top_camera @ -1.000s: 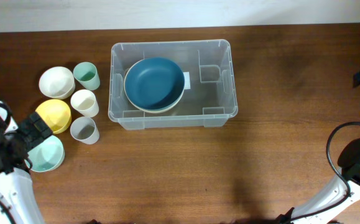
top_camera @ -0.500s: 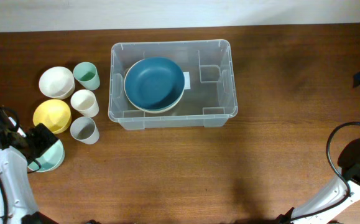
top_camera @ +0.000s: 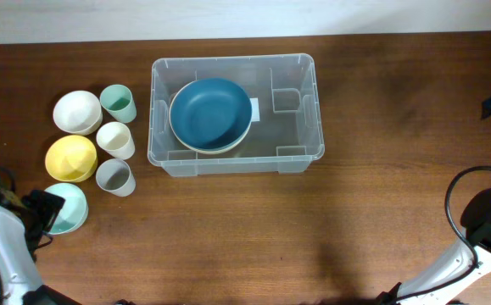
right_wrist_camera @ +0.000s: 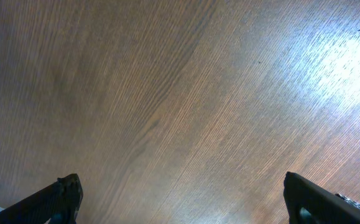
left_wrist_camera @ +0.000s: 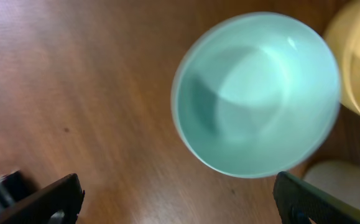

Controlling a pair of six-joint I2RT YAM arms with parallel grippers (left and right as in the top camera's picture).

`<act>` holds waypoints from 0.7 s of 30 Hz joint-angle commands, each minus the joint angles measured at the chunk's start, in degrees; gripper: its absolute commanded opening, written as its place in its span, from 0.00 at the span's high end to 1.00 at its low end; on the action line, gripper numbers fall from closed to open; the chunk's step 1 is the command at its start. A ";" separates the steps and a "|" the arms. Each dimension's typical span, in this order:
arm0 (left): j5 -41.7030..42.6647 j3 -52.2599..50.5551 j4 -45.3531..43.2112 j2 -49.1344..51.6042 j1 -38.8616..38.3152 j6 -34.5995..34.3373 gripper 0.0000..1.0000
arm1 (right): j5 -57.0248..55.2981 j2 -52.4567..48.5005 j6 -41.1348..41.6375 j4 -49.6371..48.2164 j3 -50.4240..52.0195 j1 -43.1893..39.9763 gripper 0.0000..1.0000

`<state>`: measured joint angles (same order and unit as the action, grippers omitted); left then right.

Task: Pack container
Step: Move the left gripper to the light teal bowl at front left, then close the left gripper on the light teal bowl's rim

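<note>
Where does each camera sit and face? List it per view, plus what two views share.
Overhead: fixed above the table, looking straight down on the container and mint bowl; left arm and right arm at bottom corners.
Left wrist: on the left arm, facing down at the mint bowl; open left gripper along bottom edge.
Right wrist: facing down at the table; open right gripper along bottom edge.
Shared: mint bowl, overhead and left wrist.

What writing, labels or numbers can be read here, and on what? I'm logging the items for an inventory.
No text can be read in any view.
The white label on the base of the container, partly hidden by the blue bowl, is too small to read.
</note>
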<state>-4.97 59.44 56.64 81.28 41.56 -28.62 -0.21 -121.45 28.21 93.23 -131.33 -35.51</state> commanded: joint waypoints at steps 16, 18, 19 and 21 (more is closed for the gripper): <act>0.46 -0.44 -6.10 11.56 1.84 -2.16 0.00 | -0.92 1.07 -0.35 -0.02 0.31 -0.13 0.01; 0.44 -0.44 -6.29 12.92 1.84 -2.19 0.00 | -0.92 1.07 -0.35 -0.02 0.31 -0.13 0.01; 0.46 -0.44 -6.27 13.55 1.84 -2.16 0.00 | -0.92 1.07 -0.35 -0.02 0.31 -0.13 0.01; 0.44 -0.44 -6.29 14.64 1.84 -2.16 0.00 | -0.92 1.07 -0.35 -0.02 0.31 -0.13 0.01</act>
<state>-5.04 59.44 50.48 94.45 43.20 -29.91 -0.23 -121.45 28.21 93.23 -131.33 -35.51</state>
